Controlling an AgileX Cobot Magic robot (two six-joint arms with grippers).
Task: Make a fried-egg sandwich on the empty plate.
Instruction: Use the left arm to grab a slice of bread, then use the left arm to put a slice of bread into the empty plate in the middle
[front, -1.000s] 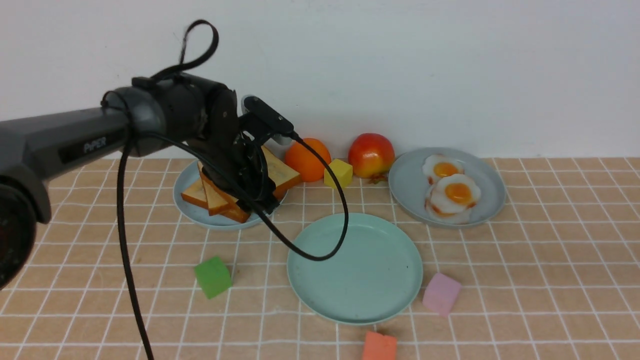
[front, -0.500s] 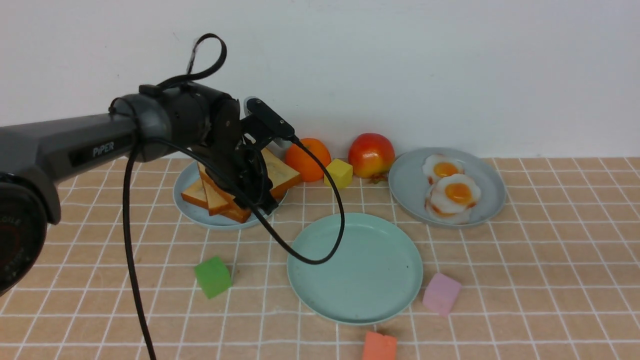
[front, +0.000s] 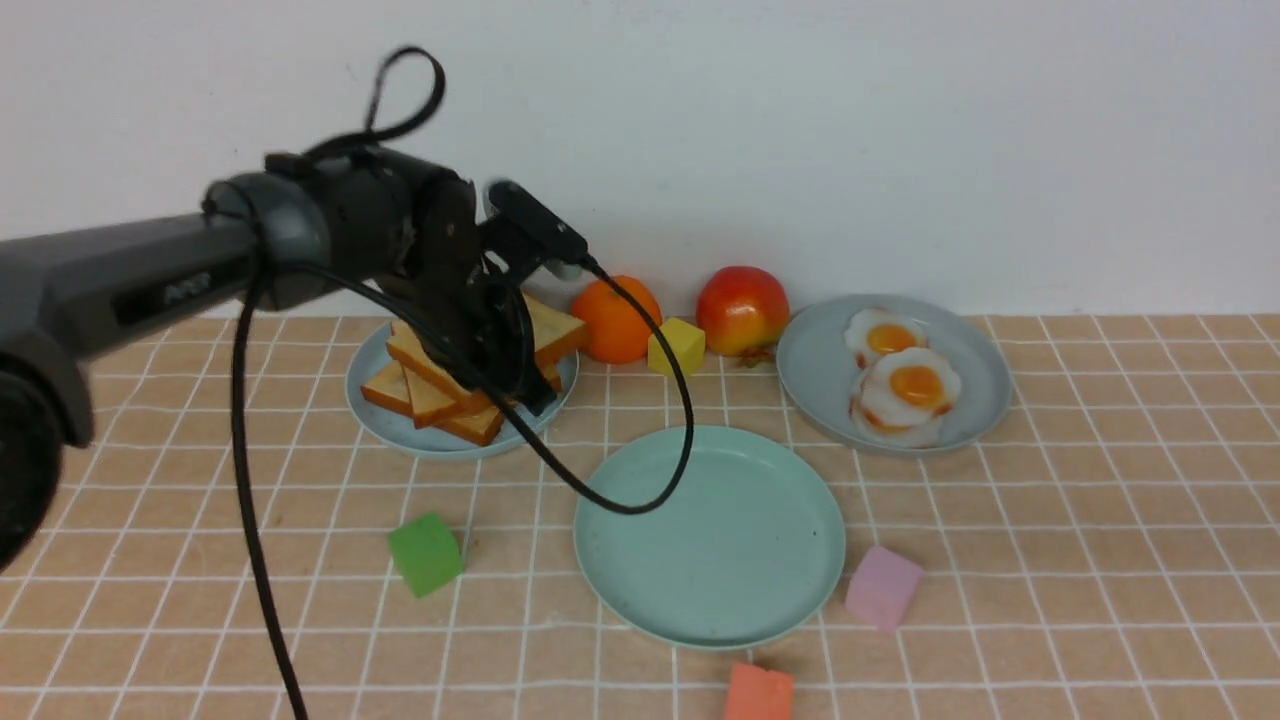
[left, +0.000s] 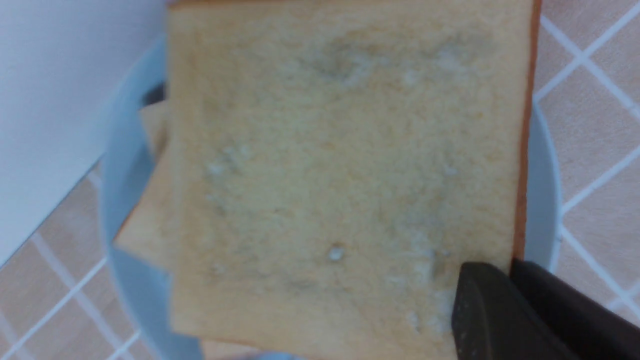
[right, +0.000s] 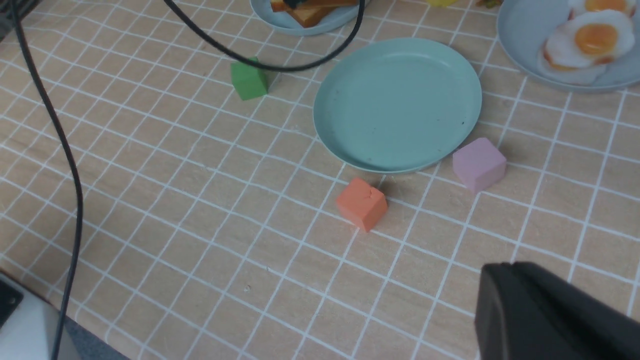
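Your left gripper (front: 526, 390) at the pale blue plate (front: 400, 436).
Its fingers (left: 490, 310) clamp the top toast slice (left: 345, 165); your right gripper (right: 530, 305) is closed.

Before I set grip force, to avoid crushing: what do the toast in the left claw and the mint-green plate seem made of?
Toast: probably soft foam, matte; porous, crumb-like face. Mint-green plate: likely hard plastic, matte; smooth, evenly moulded rim.
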